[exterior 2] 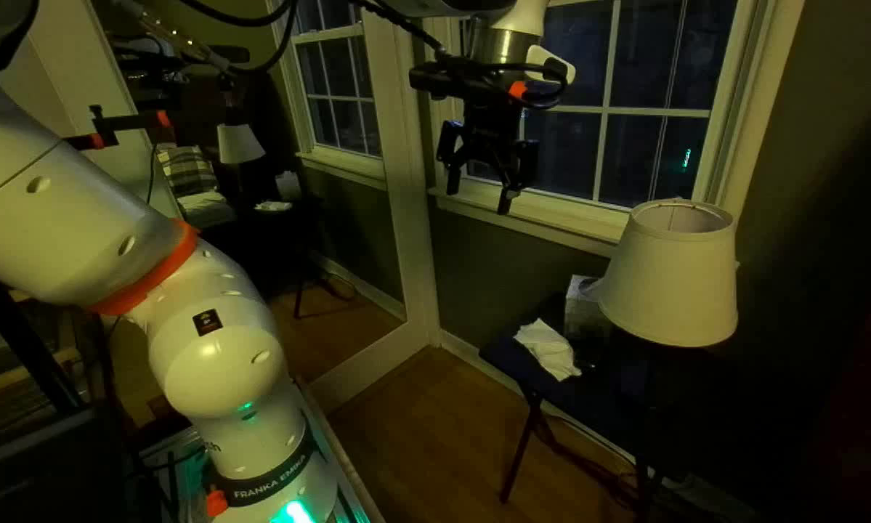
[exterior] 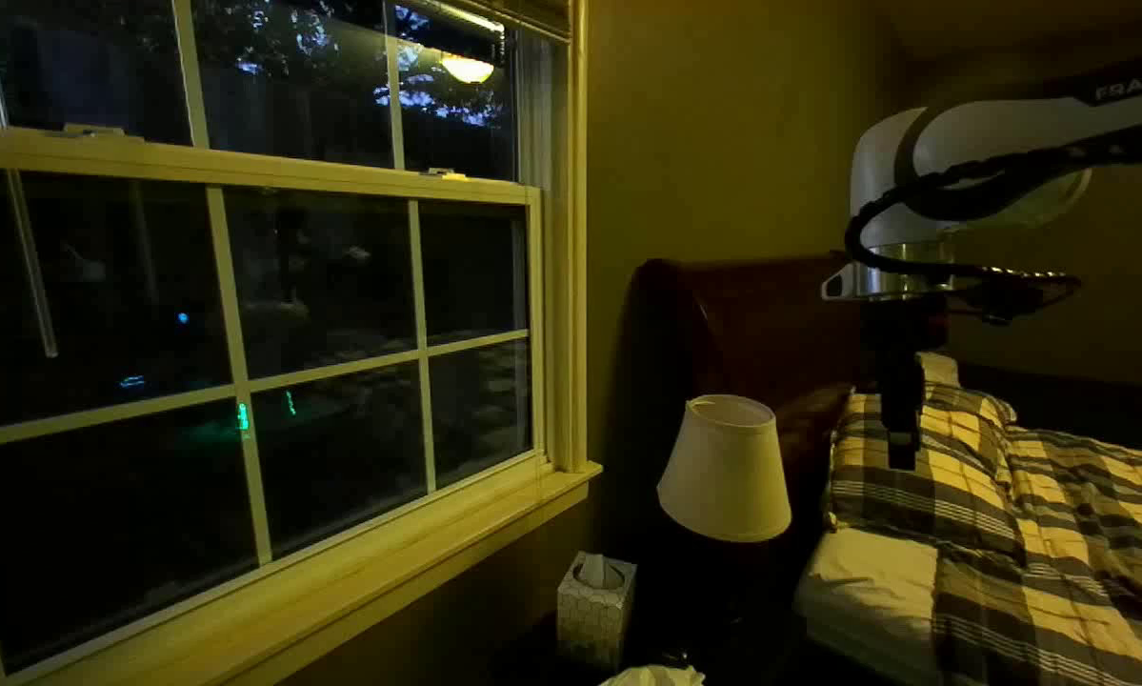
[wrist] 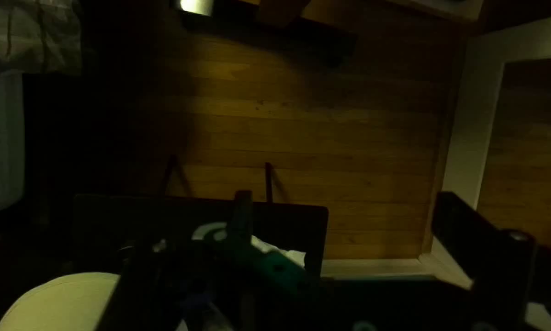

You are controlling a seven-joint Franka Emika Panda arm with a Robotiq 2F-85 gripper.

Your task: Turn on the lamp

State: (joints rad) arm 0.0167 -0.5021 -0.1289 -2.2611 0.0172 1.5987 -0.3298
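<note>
The lamp has a cream-white tapered shade and looks unlit. It shows in both exterior views [exterior: 728, 476] [exterior 2: 671, 283], standing on a dark side table [exterior 2: 609, 396]. Its base is lost in the dark, and I cannot make out a switch. In the wrist view part of the lamp shade [wrist: 64, 301] shows at the lower left, partly behind a finger. My gripper [exterior 2: 479, 196] points down, open, with nothing between its fingers. It hangs higher than the lamp and apart from it, also seen in an exterior view [exterior: 902, 457]. In the wrist view the gripper fingers [wrist: 344, 197] are wide apart.
A tissue box [exterior: 594, 610] and a crumpled white tissue [exterior 2: 548, 350] are on the table beside the lamp. A window [exterior: 323, 286] with a sill is behind. A bed [exterior: 1094, 514] with a wooden headboard [exterior: 771, 314] is near. A mirror [exterior 2: 348, 218] reflects the scene.
</note>
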